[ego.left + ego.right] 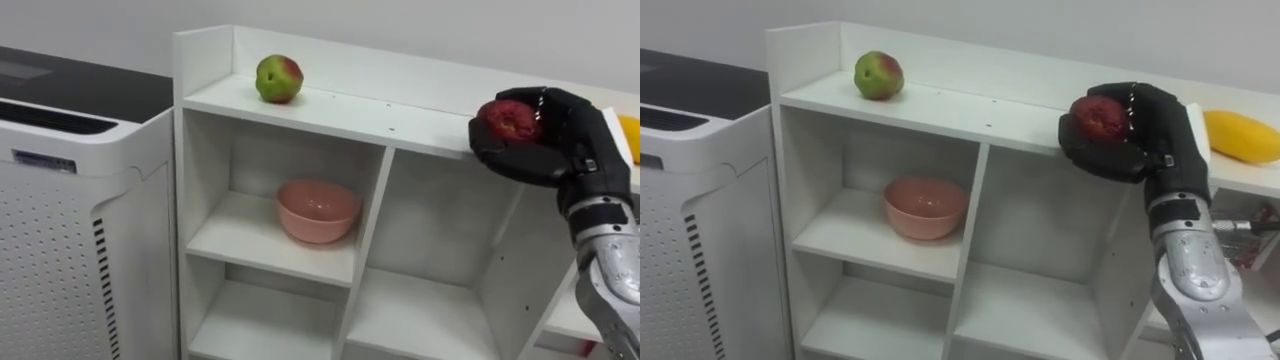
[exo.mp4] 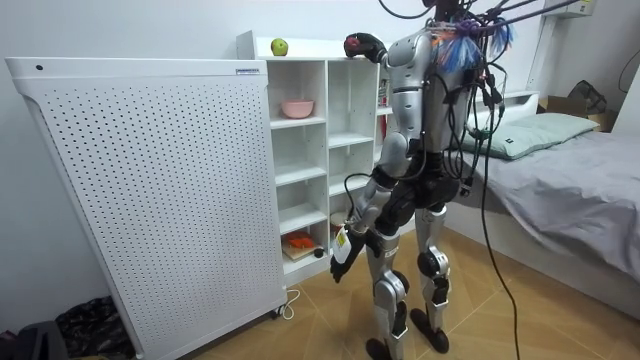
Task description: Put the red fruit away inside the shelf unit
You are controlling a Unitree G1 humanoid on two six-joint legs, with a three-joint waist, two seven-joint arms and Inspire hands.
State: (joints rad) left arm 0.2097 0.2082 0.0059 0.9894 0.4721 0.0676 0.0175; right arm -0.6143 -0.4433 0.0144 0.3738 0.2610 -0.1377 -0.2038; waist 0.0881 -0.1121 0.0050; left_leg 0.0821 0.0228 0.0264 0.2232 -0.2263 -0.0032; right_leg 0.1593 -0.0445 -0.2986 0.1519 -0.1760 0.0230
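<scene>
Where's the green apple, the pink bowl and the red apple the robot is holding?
Round green-and-red apple (image 1: 279, 78): left eye view, middle of its skin.
Round pink bowl (image 1: 318, 218): left eye view, on its outer wall.
Dark red apple (image 1: 510, 120): left eye view, bare skin beside the black right hand (image 1: 556, 150) curled round it.

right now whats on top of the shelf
A green-red apple sits on the shelf unit at its left end; a yellow fruit lies farther right, partly hidden by the right hand, which grips a red apple at the front edge. Whether it touches the top is hidden.
</scene>
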